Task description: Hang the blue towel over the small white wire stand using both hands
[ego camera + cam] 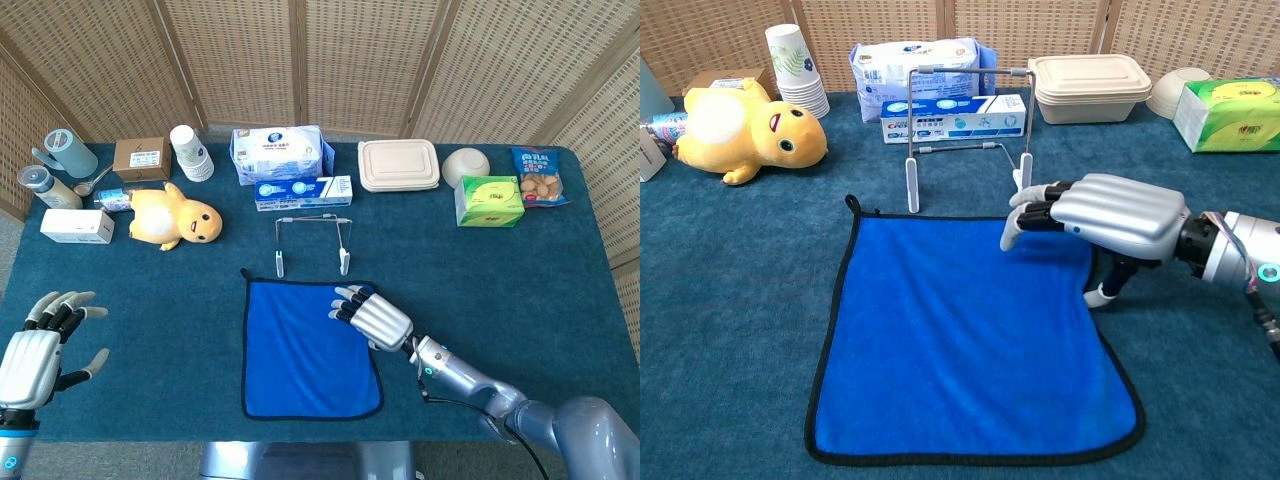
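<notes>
The blue towel (300, 350) (940, 350) lies flat on the teal table, its black-edged right side slanting inward at the far corner. Just beyond its far edge stands the small white wire stand (311, 238) (967, 130), upright and bare. My right hand (368, 315) (1105, 215) lies palm down over the towel's far right corner, fingertips (1015, 228) touching the cloth and the thumb down at the towel's right edge. My left hand (35, 350) hovers at the table's near left, well clear of the towel, fingers spread and holding nothing; the chest view does not show it.
A yellow plush duck (175, 218) lies left of the stand. Behind the stand are a toothpaste box (303, 192), a tissue pack (280, 152) and a lidded lunch box (399, 165). A green box (488, 200), bowl (466, 165), stacked cups (190, 152) and small boxes line the back.
</notes>
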Controlling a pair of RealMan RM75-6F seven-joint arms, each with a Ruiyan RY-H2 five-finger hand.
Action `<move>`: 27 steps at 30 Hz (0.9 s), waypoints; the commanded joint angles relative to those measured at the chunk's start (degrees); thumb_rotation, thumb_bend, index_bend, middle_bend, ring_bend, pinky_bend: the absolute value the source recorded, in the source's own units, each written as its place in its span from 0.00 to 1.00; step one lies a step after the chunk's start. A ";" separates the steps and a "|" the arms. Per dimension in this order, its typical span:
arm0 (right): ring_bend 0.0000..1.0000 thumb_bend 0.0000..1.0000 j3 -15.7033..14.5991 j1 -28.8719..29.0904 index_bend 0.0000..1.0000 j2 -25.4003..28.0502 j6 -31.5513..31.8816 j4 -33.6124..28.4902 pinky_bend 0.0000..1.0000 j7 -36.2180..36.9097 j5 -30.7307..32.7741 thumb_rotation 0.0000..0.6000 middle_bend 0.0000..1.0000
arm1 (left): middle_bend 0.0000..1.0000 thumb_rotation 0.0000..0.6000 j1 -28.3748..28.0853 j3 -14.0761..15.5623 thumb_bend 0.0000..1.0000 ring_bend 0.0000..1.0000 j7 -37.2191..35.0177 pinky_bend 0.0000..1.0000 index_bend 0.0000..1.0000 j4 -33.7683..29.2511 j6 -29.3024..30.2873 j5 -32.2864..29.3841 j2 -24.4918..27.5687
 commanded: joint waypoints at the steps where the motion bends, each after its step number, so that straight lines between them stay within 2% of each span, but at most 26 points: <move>1: 0.12 0.13 0.14 0.12 0.28 -0.31 0.10 0.05 0.22 -0.17 0.17 1.00 0.26 | 0.23 1.00 0.05 0.03 0.37 0.19 -0.15 0.11 0.32 0.08 0.05 0.01 0.03; 5: 0.12 0.27 0.34 0.16 0.28 -0.95 0.29 0.34 0.22 -0.17 0.52 1.00 0.26 | 0.23 1.00 0.17 0.06 0.37 0.19 -0.54 0.11 0.32 0.30 0.22 0.03 0.05; 9: 0.12 0.34 0.33 0.16 0.28 -1.61 0.48 0.77 0.22 0.14 0.68 1.00 0.26 | 0.23 1.00 0.24 0.05 0.37 0.19 -0.79 0.11 0.32 0.44 0.36 0.08 0.11; 16: 0.15 0.37 0.76 0.07 0.33 -2.98 1.10 1.38 0.22 0.94 1.35 1.00 0.28 | 0.23 1.00 0.28 -0.02 0.37 0.19 -1.21 0.11 0.32 0.61 0.56 0.26 0.22; 21: 0.21 0.37 0.74 -0.13 0.46 -3.97 2.07 1.90 0.24 1.41 1.30 1.00 0.32 | 0.23 1.00 0.47 0.07 0.37 0.19 -1.56 0.11 0.32 0.95 0.75 0.26 0.16; 27: 0.24 0.37 0.66 -0.21 0.57 -4.99 2.94 2.83 0.25 1.81 1.14 1.00 0.35 | 0.23 1.00 0.46 0.04 0.37 0.19 -1.68 0.11 0.32 1.27 0.76 0.31 0.22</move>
